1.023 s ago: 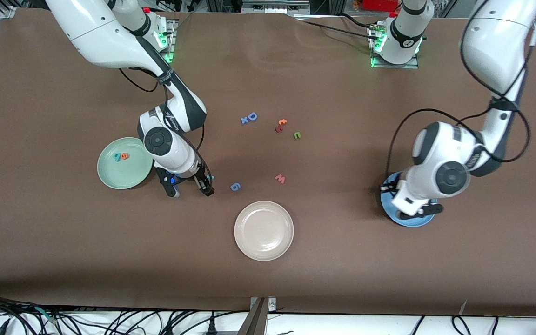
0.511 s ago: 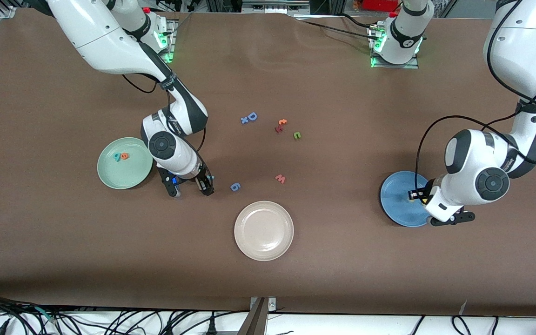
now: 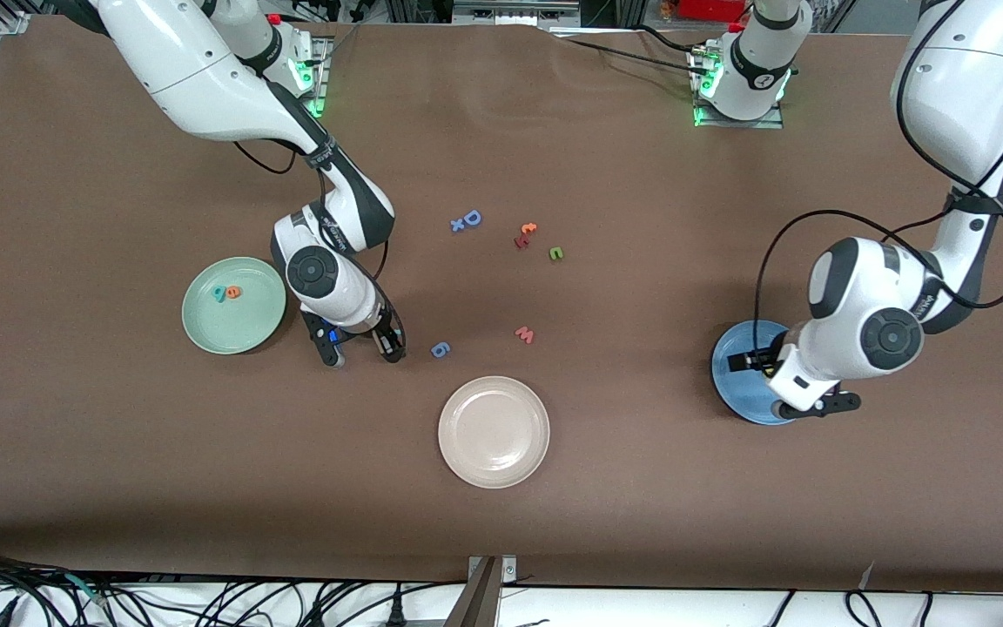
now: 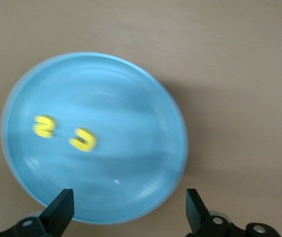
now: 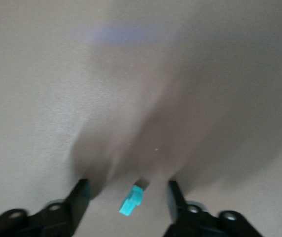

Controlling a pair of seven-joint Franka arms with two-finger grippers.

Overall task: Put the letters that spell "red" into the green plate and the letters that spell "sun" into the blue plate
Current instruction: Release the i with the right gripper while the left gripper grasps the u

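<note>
The pale green plate [image 3: 205,326] holds a teal "d" [image 3: 220,293] and an orange "e" [image 3: 233,292]. Beside it, my right gripper [image 3: 362,347] is down at the table. In the right wrist view its open gripper [image 5: 127,186] straddles the small teal "r" [image 5: 132,200], with a gap on each side. My left gripper [image 3: 778,385] hangs over the blue plate [image 3: 732,379]. It is open [image 4: 127,200] there, above the plate's rim [image 4: 146,197]. Two yellow letters [image 4: 44,126] [image 4: 84,139] lie in that plate. The green "n" [image 3: 556,253] lies on the table mid-way between the arms.
A beige plate [image 3: 494,431] sits nearest the front camera. A blue "g" [image 3: 440,350] lies close to my right gripper and a red "w" [image 3: 525,334] just past it. A blue "D" [image 3: 470,219] and orange and dark red letters [image 3: 526,233] lie farther back.
My left gripper has opened over the blue plate and its hand has swung out and partly back. My right gripper has edged toward the blue "g", its fingers narrowing around the teal "r".
</note>
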